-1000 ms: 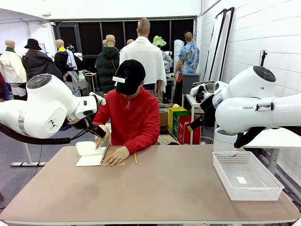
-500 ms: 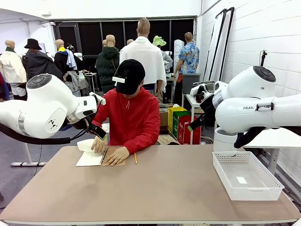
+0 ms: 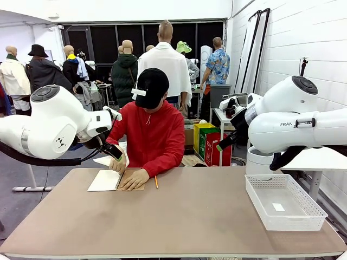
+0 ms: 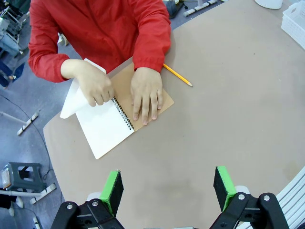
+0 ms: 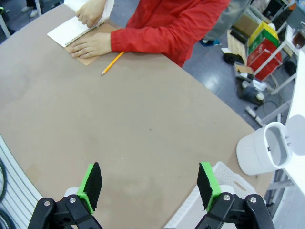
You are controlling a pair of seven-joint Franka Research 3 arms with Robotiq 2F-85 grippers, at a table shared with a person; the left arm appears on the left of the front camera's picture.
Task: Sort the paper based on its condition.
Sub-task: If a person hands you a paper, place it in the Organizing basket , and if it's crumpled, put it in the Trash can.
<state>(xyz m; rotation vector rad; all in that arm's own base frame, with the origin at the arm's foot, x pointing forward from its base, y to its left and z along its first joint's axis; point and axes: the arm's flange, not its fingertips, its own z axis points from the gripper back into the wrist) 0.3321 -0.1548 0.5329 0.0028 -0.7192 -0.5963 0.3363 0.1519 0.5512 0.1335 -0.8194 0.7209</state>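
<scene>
While the person (image 3: 153, 135) in red sits at the far side of the table (image 3: 179, 222), the front view has one hand (image 3: 117, 164) lifting a sheet of paper (image 3: 103, 161) at the far edge of the open notebook (image 3: 104, 181). The other hand (image 3: 134, 179) lies flat beside the spiral. A pencil (image 3: 156, 182) lies just right of it. A white basket (image 3: 255, 197) stands at the table's right end with a small white slip (image 3: 278, 207) inside. The right arm (image 3: 293, 116) bears the letters "FRAN", the rest hidden. The left arm (image 3: 49, 127) carries a dark logo (image 3: 61, 142) with no words legible.

From the left wrist, the left gripper (image 4: 167, 189) hangs above bare table, jaws wide apart with nothing between them. Beyond it the paper is curled up in the person's hand, its lower edge at the notebook's blank page. The other hand presses on the brown cover, and the pencil lies apart from it.

From the right wrist, the right gripper (image 5: 150, 186) is likewise spread and empty over the table, the basket's rim just beside one finger. The notebook and raised paper show far off at the top left.
</scene>
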